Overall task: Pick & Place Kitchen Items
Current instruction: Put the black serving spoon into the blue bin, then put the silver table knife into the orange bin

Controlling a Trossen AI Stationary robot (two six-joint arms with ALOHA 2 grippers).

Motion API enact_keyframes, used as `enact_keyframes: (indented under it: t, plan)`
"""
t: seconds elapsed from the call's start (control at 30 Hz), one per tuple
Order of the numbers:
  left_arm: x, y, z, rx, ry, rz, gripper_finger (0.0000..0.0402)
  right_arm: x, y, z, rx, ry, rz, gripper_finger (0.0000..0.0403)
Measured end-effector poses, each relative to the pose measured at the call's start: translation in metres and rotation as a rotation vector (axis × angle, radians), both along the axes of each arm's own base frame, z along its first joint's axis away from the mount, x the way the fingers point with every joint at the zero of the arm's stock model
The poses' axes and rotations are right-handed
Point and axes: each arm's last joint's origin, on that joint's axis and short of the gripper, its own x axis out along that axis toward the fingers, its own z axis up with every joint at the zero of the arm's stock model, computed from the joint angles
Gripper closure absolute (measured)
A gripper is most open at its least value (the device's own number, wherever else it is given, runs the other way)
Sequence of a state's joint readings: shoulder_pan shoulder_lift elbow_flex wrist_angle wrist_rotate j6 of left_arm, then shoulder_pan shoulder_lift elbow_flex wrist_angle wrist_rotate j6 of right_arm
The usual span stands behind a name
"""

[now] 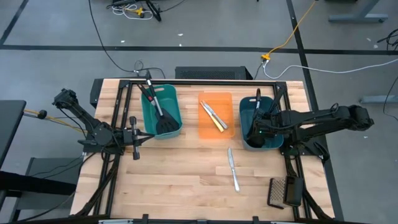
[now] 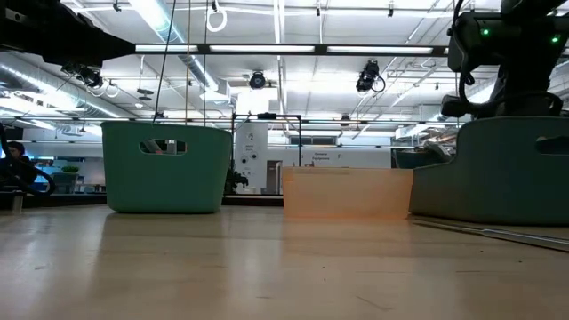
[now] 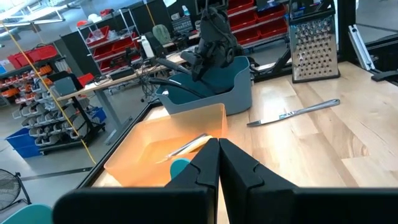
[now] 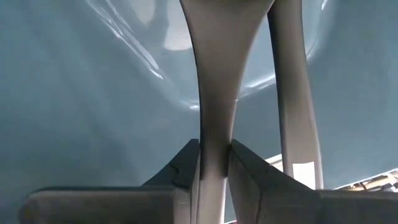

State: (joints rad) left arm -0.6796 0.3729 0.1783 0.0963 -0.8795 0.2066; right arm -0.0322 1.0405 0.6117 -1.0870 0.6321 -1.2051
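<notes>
Right tool (image 4: 214,165) sits down inside the darker teal tub (image 1: 247,138) at the worktop's (image 1: 180,180) right side, its fingers clamped on the slim handle of a utensil (image 4: 214,93) (which kind cannot be told; a second pale handle stands just beside it). Left tool (image 3: 217,163) waits near the worktop's left edge, fingers pressed together, holding nothing. Left teal tub (image 1: 172,94) holds black spatulas (image 1: 163,121), handles leaning on its rim. Orange tray (image 1: 214,130) between the tubs carries slim knives (image 1: 213,116). One silver knife (image 1: 232,169) lies flat on bare wood in front of the tray. Grater (image 1: 280,191) lies near the front right corner.
</notes>
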Motion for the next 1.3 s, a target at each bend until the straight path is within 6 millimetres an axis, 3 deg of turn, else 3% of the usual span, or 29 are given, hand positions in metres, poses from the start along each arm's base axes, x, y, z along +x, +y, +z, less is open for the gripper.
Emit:
enact_keyframes:
  t: [0.57, 1.0, 1.3]
  plan:
    - [0.000, 0.000, 0.000, 0.000, 0.000, 0.000, 0.0389, 0.002, 0.001, -0.001, 0.032, -0.042, -0.019, 0.0304]
    - [0.000, 0.000, 0.000, 0.000, 0.001, -0.001, 0.0389, 0.009, -0.003, 0.002, -0.113, -0.109, -0.021, 0.0302]
    - [0.000, 0.000, 0.000, 0.000, 0.000, -0.001, 0.0389, 0.026, -0.002, 0.040, -0.068, -0.283, -0.039, 0.0302]
